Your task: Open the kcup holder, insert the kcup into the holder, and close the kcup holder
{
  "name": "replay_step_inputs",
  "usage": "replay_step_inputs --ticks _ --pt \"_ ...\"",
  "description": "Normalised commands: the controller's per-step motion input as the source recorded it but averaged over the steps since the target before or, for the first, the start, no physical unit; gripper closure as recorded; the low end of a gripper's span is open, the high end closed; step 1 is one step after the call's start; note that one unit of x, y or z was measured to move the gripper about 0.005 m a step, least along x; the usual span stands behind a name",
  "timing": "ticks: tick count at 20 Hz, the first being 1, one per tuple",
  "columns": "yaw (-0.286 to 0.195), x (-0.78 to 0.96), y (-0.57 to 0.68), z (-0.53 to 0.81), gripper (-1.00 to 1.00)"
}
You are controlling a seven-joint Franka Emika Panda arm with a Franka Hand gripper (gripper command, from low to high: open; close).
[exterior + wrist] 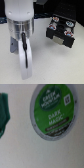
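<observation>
The kcup holder (pixel 61 33) is a black box on the white table in the exterior view's right. Multicoloured pods (pixel 55 22) with pale lids sit in its top slots. I cannot tell whether its drawer is open. The kcup (pixel 54 111) fills much of the wrist view, a round green lid with white lettering lying flat on the white surface, close under the camera. In the exterior view the arm hides it. My gripper is at the low end of the white arm (pixel 24 60), left of the holder and apart from it. One of its fingertips shows at the left edge of the wrist view.
A dark green fingertip of my gripper shows at the edge of the wrist view, beside the kcup and apart from it. The white table (pixel 55 65) lies in front of the holder. Dark items (pixel 50 5) stand at the back.
</observation>
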Motion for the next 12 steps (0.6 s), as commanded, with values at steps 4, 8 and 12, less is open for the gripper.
replay_step_inputs --ticks 4,8,12 --pt "-0.046 0.12 -0.04 -0.07 -1.00" --pt "-0.061 0.17 -0.10 -0.14 -1.00" --pt "-0.046 0.07 -0.07 -0.14 -1.00"
